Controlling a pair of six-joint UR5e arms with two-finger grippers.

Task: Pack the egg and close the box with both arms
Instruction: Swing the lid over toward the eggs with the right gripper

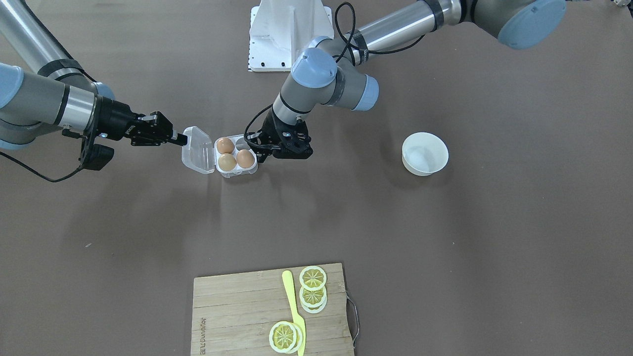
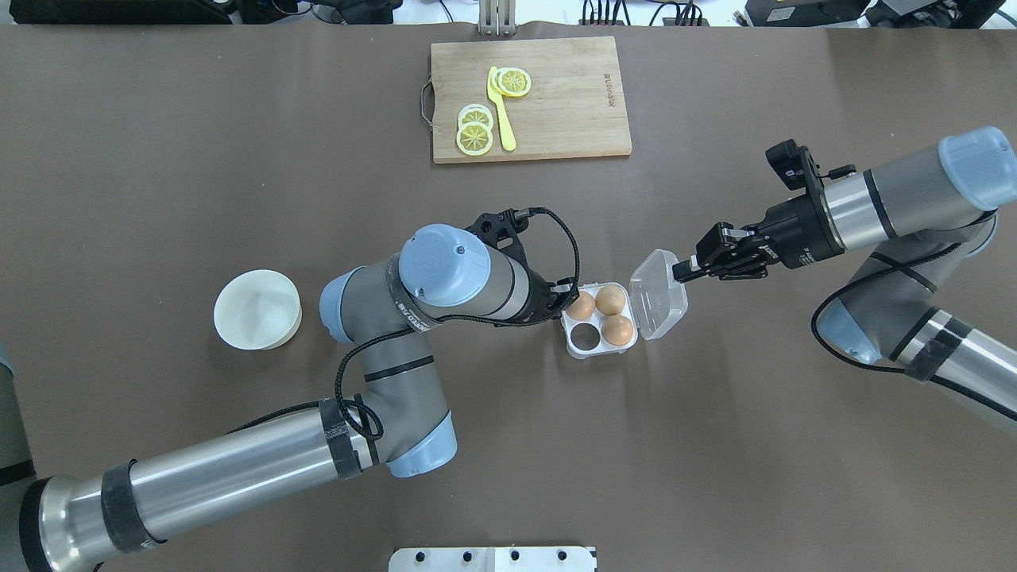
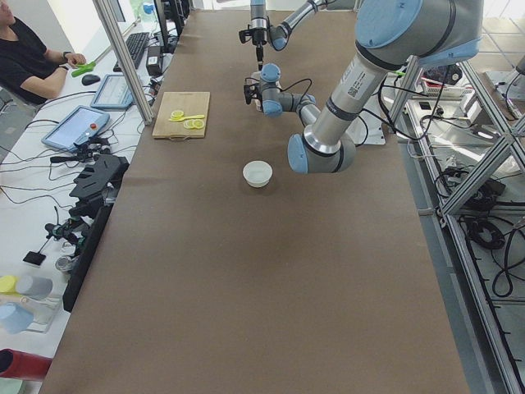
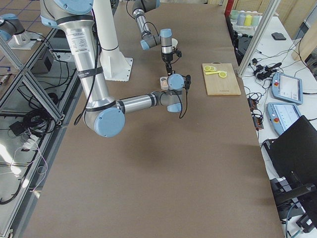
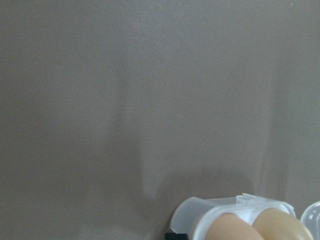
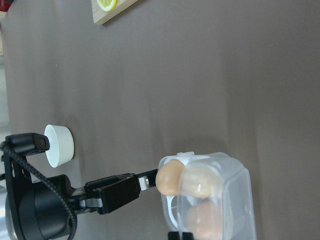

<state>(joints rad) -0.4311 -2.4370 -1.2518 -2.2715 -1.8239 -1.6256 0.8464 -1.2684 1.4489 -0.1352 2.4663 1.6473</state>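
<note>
Packing reads as done: three eggs [image 2: 610, 299] sit in the box [image 2: 569, 334] at mid-table; the cup [image 2: 586, 338] at 7 o'clock is bare; the white bowl [image 2: 257, 310], well apart at 9 o'clock, looks empty. Closing is not yet done: the clear lid [image 2: 659, 295] lies open at 3 o'clock of the cups; the right gripper [image 2: 682, 270] touches the lid's 1 o'clock rim with its jaws drawn together. The left gripper [image 1: 257, 150] sits at the box's 9 o'clock wall, apparently to steady it; its jaws are clenched.
</note>
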